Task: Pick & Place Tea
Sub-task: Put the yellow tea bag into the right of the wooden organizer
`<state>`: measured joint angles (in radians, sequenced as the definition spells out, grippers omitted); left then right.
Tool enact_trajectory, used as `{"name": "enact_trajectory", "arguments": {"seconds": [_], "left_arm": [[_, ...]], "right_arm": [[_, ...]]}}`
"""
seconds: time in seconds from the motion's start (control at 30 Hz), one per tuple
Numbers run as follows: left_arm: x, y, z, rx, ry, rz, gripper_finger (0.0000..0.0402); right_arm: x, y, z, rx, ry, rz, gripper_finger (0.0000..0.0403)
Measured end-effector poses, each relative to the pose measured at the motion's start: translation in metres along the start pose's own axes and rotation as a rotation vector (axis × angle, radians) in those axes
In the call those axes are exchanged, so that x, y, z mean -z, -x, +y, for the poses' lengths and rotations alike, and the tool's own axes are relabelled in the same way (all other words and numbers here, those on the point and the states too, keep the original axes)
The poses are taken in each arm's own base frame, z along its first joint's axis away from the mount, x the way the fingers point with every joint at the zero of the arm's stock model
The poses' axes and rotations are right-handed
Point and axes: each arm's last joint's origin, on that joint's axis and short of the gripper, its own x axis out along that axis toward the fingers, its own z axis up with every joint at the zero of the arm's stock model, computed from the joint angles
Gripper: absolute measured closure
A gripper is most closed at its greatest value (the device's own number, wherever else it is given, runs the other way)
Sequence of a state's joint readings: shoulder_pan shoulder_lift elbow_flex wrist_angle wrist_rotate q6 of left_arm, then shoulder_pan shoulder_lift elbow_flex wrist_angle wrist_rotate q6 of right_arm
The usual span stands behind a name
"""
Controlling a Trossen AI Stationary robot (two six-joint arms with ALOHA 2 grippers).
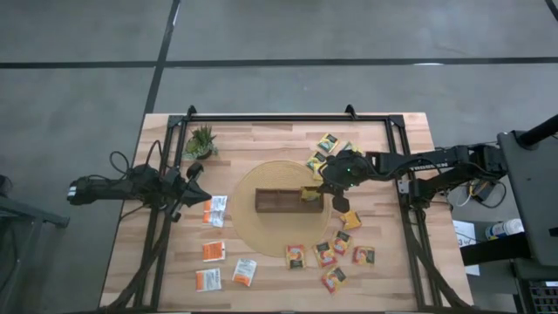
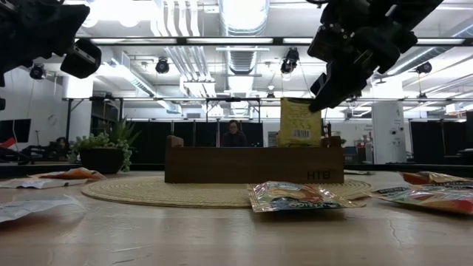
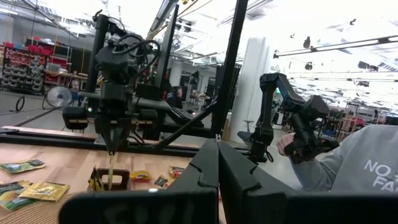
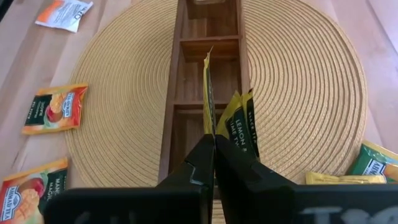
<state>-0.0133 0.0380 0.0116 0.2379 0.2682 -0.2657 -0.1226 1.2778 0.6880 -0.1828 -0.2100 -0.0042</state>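
Tea sachet, pinched upright by our right claw above the tray, risked snagging its divider; left claw sat shut.

Light wooden counter, planked top, on a grey floor. Round woven straw mat at centre. Dark brown divided wooden tray lies on the mat, long axis running left to right. Small spiky green potted plant stands near the counter's far left corner, well apart from the mat. A person sits in the room beyond.
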Motion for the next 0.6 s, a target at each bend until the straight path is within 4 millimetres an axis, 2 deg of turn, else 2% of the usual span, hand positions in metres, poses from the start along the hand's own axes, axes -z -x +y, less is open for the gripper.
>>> {"name": "enact_trajectory", "arguments": {"seconds": [0.2, 0.6], "left_arm": [[0.0000, 0.0000, 0.0000, 0.000, 0.001, 0.000, 0.0402], [0.0000, 0.0000, 0.0000, 0.000, 0.000, 0.000, 0.0402]], "right_arm": [[0.0003, 0.0000, 0.0000, 0.000, 0.003, 0.003, 0.0386], [0.0005, 0.0001, 0.0000, 0.000, 0.030, 0.005, 0.0304]]}}
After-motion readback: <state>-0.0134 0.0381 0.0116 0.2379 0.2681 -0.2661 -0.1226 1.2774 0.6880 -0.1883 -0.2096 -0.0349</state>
